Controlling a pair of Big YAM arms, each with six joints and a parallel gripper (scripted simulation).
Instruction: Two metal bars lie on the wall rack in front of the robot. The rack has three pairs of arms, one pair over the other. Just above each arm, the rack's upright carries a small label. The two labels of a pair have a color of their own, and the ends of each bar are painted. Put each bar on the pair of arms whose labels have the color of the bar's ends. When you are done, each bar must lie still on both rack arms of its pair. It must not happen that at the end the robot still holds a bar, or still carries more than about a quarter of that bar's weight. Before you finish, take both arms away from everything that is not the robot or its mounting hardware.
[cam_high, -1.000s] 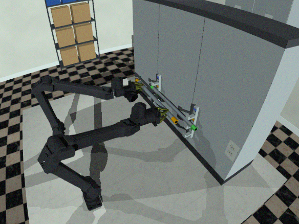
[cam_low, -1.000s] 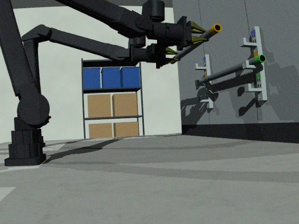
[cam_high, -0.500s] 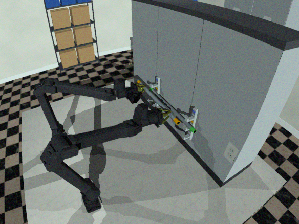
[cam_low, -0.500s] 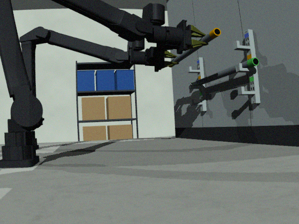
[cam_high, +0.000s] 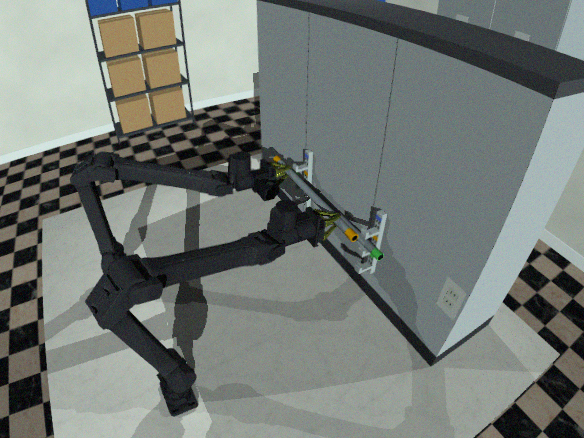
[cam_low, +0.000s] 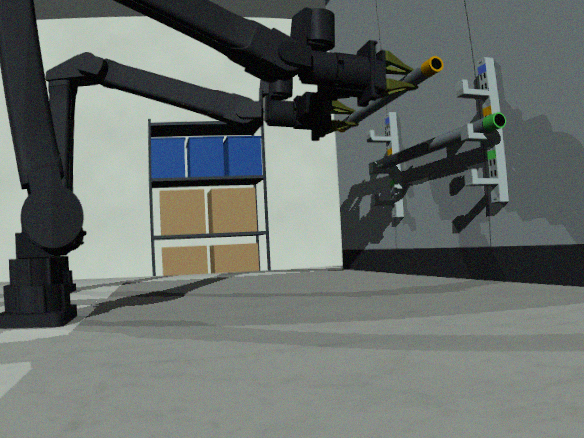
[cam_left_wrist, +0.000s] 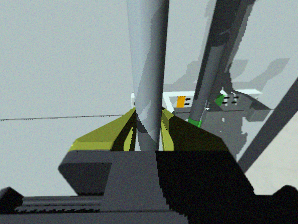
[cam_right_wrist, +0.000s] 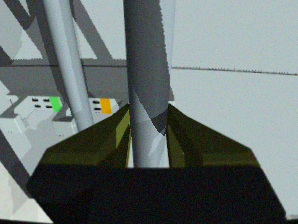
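The orange-ended bar (cam_high: 320, 197) (cam_low: 380, 102) (cam_left_wrist: 148, 50) (cam_right_wrist: 145, 50) is held off the rack (cam_high: 382, 229) (cam_low: 501, 175), in front of its upper part. My left gripper (cam_high: 286, 171) (cam_low: 350, 117) (cam_left_wrist: 148, 112) is shut on it near the far end. My right gripper (cam_high: 338, 222) (cam_low: 412, 78) (cam_right_wrist: 148, 111) is shut on it near the near end. The green-ended bar (cam_high: 376, 254) (cam_low: 435, 142) (cam_left_wrist: 210, 60) (cam_right_wrist: 67, 50) lies on the middle arms, below the orange label (cam_low: 487, 111). The blue label (cam_low: 481, 69) is above the top arm, the green label (cam_low: 491, 154) above the bottom arm.
The grey wall (cam_high: 345, 100) (cam_low: 540, 210) stands close behind the rack. The top arm (cam_low: 472, 90) and bottom arm (cam_low: 480, 179) of the near upright carry no bar. A wall outlet (cam_high: 451, 298) is to the near side. A shelf with boxes (cam_high: 137, 75) (cam_low: 210, 210) stands far behind.
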